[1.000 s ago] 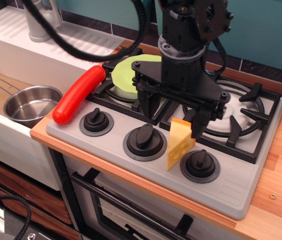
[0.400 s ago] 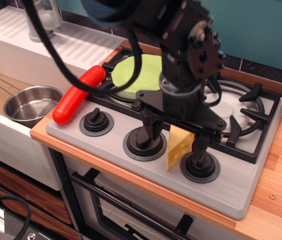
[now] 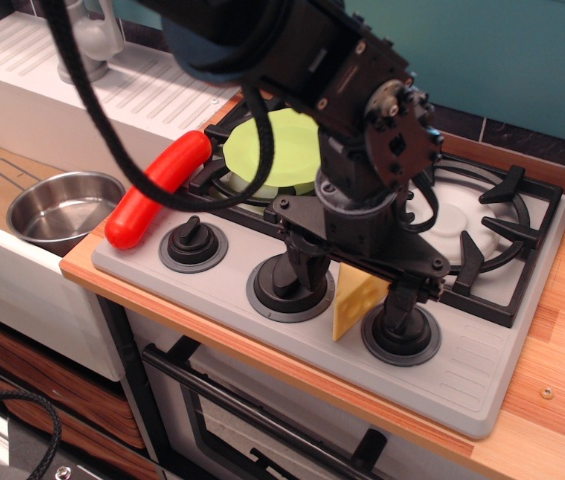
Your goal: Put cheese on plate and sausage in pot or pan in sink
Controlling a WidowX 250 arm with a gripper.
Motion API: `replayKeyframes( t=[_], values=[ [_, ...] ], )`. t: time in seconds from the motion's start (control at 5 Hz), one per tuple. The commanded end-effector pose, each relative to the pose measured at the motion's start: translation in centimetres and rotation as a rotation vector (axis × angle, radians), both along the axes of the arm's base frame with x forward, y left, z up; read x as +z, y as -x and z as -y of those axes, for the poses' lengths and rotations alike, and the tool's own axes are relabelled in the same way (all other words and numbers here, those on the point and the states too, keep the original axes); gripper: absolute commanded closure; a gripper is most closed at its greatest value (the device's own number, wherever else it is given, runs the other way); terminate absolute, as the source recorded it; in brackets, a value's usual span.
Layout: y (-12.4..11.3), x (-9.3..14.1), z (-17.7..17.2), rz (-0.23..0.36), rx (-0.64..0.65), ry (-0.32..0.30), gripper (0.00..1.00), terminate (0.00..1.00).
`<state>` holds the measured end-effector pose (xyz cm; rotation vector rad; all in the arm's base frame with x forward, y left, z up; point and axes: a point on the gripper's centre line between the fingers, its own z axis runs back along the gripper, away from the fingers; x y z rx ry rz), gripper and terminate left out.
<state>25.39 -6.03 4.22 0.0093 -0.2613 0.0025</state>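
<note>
Biggest risk here — the cheese stands upright on its narrow edge between the fingers, so an off-centre squeeze could tip it or shove it against a stove knob just right of the gripper. The arm reaches straight down, jaws spread astride the wedge, not clenched yet. The plate sits behind the gripper on the back burner.

Teal wall at the far side, w/ a dark tile strip along its base. Light wood worktop runs near & right, carrying a grey toy hob w/ black grates and 3 black knobs. Oven door w/ black handle below. Dark wood drawer fronts near left. Light is even, soft.
</note>
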Motion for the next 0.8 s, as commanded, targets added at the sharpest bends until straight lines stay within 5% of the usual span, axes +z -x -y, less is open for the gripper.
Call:
replayKeyframes(
  t=[0.0, 0.2, 0.4, 0.6],
  values=[
    [-0.4, -0.5, 0.1, 0.048, -0.004, 0.005, 0.00, 0.00],
    [-0.4, -0.8, 0.2, 0.054, -0.006, 0.016, 0.00, 0.00],
    [-0.3, -0.6, 0.2, 0.039, -0.014, 0.018, 1.00, 0.00],
    [-0.6, 0.2, 0.0, 0.018, -0.014, 0.010, 1.00, 0.00]
  ],
)
